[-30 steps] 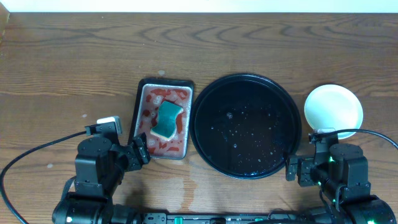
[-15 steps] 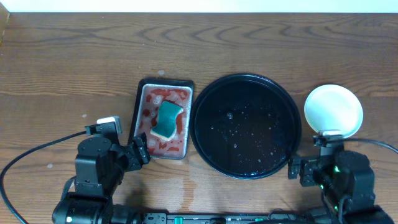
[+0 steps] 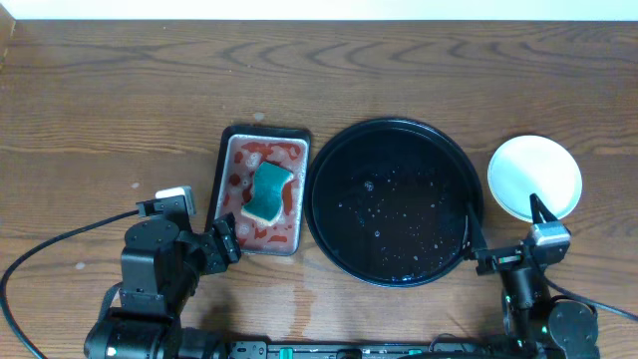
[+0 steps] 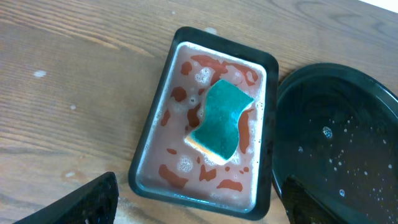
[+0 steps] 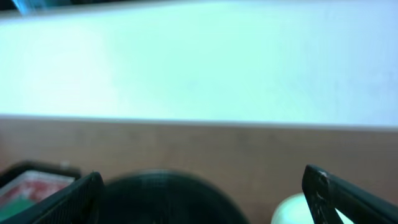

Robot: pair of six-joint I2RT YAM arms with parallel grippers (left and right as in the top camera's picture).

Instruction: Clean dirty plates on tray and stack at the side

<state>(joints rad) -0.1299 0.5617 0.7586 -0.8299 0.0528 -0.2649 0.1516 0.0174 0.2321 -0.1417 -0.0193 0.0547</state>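
- Plates [image 3: 534, 178] are off the black tray [image 3: 339, 170], the largest item. It sits mid-desk toward the near edge and holds only water droplets.
- Metal tray [image 4: 225, 46], just beside the black tray on the desk's left side, holds red liquid, foam and 1 teal sponge [image 4: 219, 121].
- Plates show as 1 whitish disc near the desk's right edge. The stack count cannot be told.
- Handling, judged: light, stiff plastic, probably wet and slippery. Pinch at the raised rim.
- Left gripper [image 4: 199, 186] hangs over the metal tray's near end, jaws spread wide, holding nothing.
- Right gripper [image 5: 202, 180] is near the plates, jaws fully apart and empty.
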